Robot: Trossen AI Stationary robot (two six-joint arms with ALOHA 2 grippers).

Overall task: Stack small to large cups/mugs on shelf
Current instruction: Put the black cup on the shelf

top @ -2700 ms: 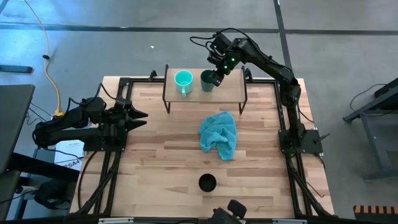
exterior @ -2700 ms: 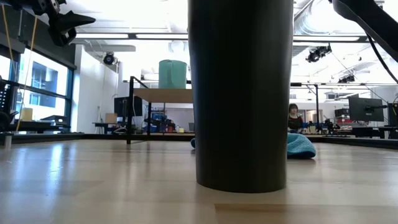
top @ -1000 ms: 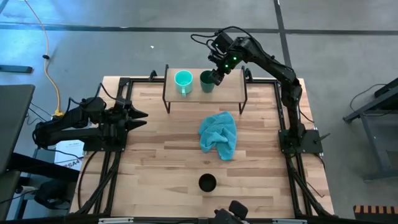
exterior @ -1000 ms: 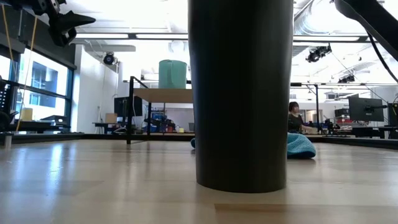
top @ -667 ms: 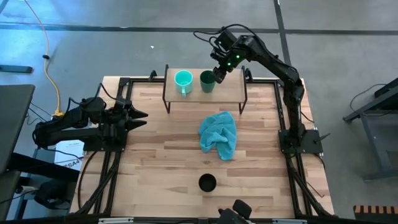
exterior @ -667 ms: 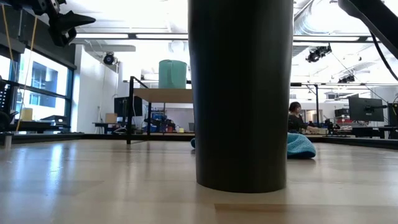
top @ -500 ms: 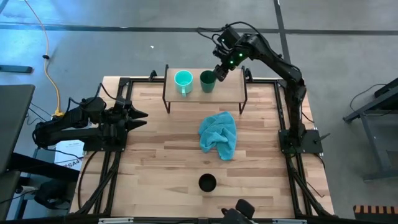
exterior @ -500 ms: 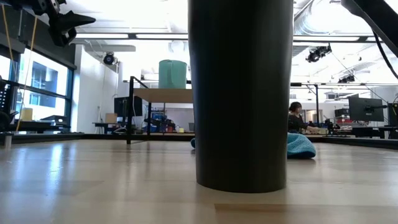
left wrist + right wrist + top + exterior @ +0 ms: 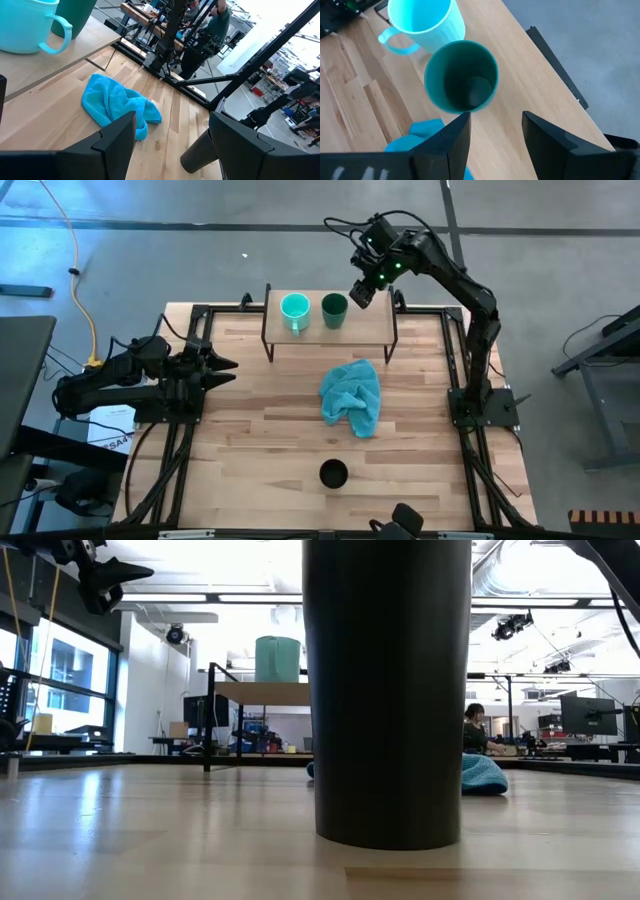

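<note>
The light turquoise mug (image 9: pixel 294 308) and the dark green cup (image 9: pixel 334 306) stand upright side by side on the light-wood shelf (image 9: pixel 372 330) at the table's far side. The black cup (image 9: pixel 333 474) stands upright near the table's front edge and fills the low view (image 9: pixel 388 690). My right gripper (image 9: pixel 362 292) is open and empty, above the shelf just right of the green cup (image 9: pixel 462 82). My left gripper (image 9: pixel 225 370) is open and empty at the table's left side.
A crumpled teal cloth (image 9: pixel 352 395) lies on the table between the shelf and the black cup. Black frame rails run along the table's left and right sides. A person sits in the room beyond the table (image 9: pixel 472 728).
My right gripper has drawn away from the dark green cup, going up and toward the table's right and far edges. The green cup stays upright on the shelf beside the turquoise mug.
</note>
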